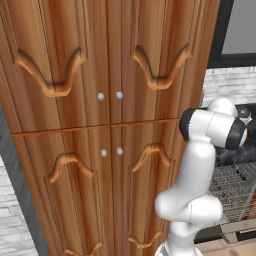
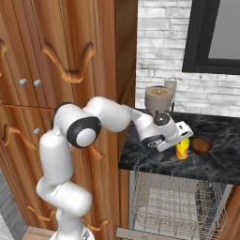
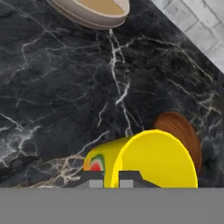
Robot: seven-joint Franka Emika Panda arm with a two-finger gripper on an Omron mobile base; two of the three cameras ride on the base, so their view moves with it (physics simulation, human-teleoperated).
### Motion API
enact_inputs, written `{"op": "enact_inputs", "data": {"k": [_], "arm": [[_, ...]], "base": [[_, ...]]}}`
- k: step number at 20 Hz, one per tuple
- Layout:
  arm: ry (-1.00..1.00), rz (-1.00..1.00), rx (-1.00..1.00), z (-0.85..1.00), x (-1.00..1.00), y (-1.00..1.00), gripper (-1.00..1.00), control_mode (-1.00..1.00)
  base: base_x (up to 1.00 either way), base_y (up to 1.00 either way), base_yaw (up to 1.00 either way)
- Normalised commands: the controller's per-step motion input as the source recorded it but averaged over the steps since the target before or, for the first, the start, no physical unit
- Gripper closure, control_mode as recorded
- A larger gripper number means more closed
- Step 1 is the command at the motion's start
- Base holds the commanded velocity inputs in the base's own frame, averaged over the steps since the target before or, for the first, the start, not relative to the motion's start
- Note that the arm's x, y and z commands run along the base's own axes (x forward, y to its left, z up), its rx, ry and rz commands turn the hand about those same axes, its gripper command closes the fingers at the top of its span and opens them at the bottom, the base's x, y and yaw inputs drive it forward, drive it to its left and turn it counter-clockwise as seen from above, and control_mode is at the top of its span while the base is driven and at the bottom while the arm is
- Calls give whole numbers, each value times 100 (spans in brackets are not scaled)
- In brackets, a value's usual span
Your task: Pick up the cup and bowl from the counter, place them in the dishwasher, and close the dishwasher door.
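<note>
Gripper (image 3: 111, 178) is clamping the cup's (image 3: 153, 159) rim, lower centre of frame. I am judging a straight lift next, then transfer to the dishwasher (image 2: 176, 204).

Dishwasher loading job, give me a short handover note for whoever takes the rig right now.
Gripper: shut on the cup, which stands on the counter, not yet lifted.
Bowl: on the counter just beyond the cup, untouched.
Dishwasher: rack pulled out under the counter and unloaded; door open.
Done: cup gripped.
Left: load the cup, then the bowl, close the door.
</note>
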Motion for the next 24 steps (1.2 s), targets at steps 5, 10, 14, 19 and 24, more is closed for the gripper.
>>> {"op": "enact_inputs", "data": {"k": [5,10,14,19,24], "arm": [[-22,0,0,33,-34,0,100,-100],[-16,3,3,4,-43,0,100,-100],[-15,3,7,0,-60,-3,100,-100],[-21,1,16,14,-69,-9,100,-100],[-23,0,12,23,-53,-12,100,-100]], "base": [[0,0,0],[0,0,0],[0,0,0],[0,0,0],[0,0,0]]}}
